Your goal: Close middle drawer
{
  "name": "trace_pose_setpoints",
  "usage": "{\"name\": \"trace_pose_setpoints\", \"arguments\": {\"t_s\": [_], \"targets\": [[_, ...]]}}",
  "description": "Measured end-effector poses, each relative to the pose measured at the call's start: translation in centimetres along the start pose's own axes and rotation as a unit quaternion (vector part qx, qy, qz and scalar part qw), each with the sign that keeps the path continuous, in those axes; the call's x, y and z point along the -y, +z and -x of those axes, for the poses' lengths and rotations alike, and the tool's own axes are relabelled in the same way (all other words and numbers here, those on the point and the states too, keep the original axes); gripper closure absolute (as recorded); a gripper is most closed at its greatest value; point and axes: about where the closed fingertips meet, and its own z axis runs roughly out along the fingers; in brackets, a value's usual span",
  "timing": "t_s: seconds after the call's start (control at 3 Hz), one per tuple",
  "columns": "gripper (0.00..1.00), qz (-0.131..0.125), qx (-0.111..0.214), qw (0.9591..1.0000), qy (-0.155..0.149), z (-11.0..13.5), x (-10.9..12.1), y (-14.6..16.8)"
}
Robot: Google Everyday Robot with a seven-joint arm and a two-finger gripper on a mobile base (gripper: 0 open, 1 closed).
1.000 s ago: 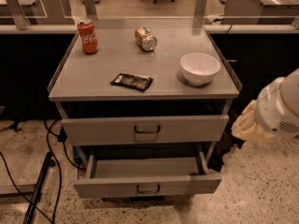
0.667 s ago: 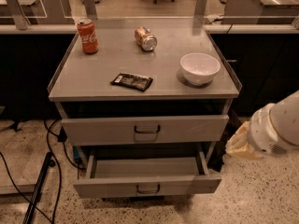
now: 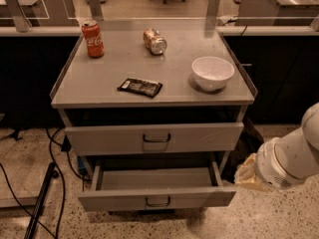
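I see the middle drawer (image 3: 157,197) pulled well out of the cabinet, with its dark loop handle (image 3: 158,201) at the centre of the front panel. The upper drawer (image 3: 154,138) sits further in. The claw (image 3: 247,174) hangs just beside the middle drawer's right front corner; it is closed. The counter (image 3: 124,63) carries 1 upright red can (image 3: 92,39), 1 tipped can (image 3: 155,41), 1 white bowl (image 3: 213,72) and 1 dark packet (image 3: 140,86).
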Motion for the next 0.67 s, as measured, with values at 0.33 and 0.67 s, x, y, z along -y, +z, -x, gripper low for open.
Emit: {"name": "trace_pose_setpoints", "arguments": {"t_s": [0.33, 0.67], "targets": [[1.00, 0.004, -0.004, 1.0000, 0.003, -1.1, -0.2, 1.4], [1.00, 0.007, 0.005, 0.9999, 0.011, -4.1, -1.3, 5.3]]}}
